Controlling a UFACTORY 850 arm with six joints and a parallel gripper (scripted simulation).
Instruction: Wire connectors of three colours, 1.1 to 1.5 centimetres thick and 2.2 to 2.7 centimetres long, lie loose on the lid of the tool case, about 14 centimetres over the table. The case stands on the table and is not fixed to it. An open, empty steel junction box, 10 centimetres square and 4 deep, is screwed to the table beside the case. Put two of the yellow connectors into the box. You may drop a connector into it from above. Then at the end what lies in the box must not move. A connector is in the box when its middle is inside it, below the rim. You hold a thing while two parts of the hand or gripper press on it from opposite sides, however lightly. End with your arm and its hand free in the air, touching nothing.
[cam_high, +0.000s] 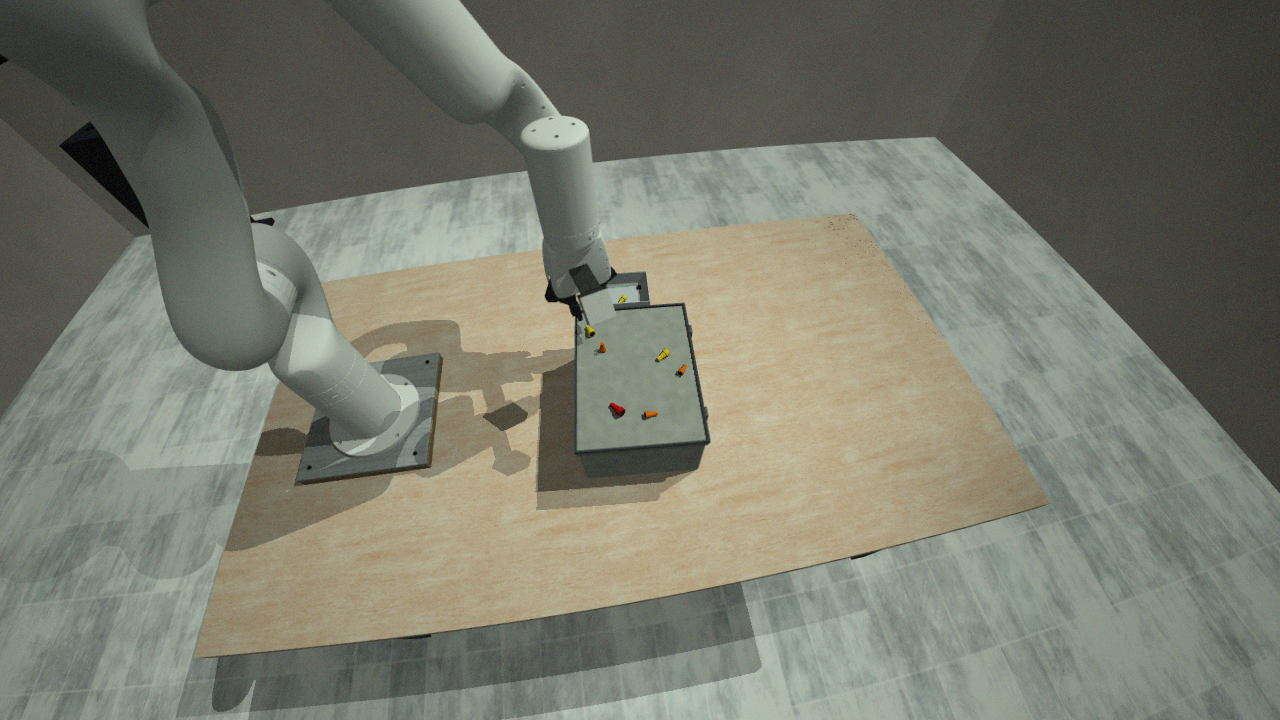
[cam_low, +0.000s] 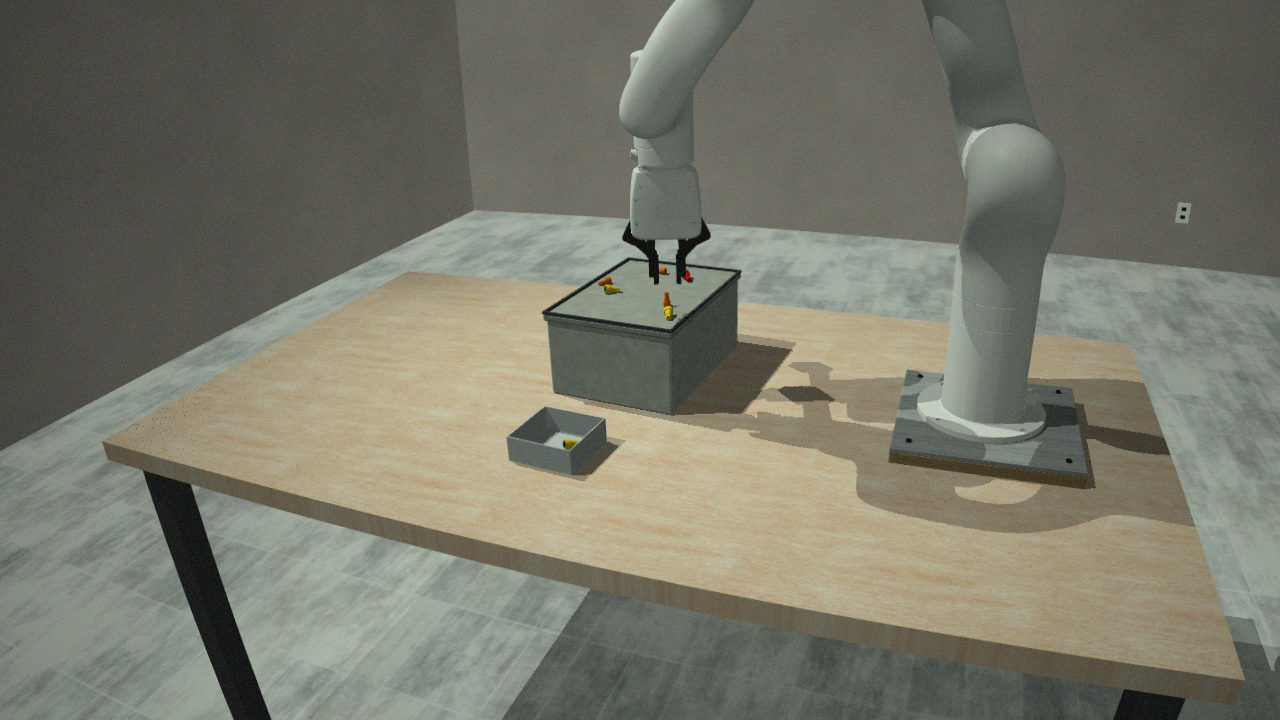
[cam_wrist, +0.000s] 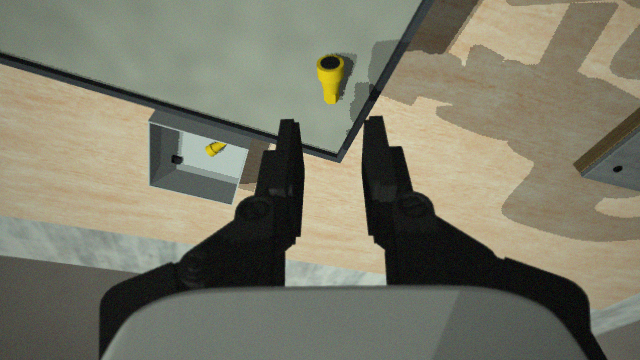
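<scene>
My gripper (cam_wrist: 332, 144) (cam_high: 578, 309) (cam_low: 666, 274) is open and empty, with a narrow gap between the fingers. It hangs above the corner of the tool case lid (cam_high: 626, 394) (cam_low: 626, 300) (cam_wrist: 150, 50) nearest the junction box. A yellow connector (cam_wrist: 330, 77) (cam_high: 589, 331) (cam_low: 669, 312) lies on the lid just ahead of the fingertips, apart from them. A second yellow connector (cam_high: 661, 355) (cam_low: 613, 290) lies further along the lid. The steel junction box (cam_high: 640, 284) (cam_low: 537, 452) (cam_wrist: 190, 182) stands beside the case with one yellow connector (cam_wrist: 215, 148) (cam_low: 569, 443) (cam_high: 622, 299) inside.
A red connector (cam_high: 615, 410) (cam_low: 686, 276) and orange connectors (cam_high: 649, 414) (cam_high: 681, 368) (cam_high: 602, 347) lie on the lid too. The arm's base plate (cam_high: 411, 376) (cam_low: 1056, 447) is bolted to the table beside the case.
</scene>
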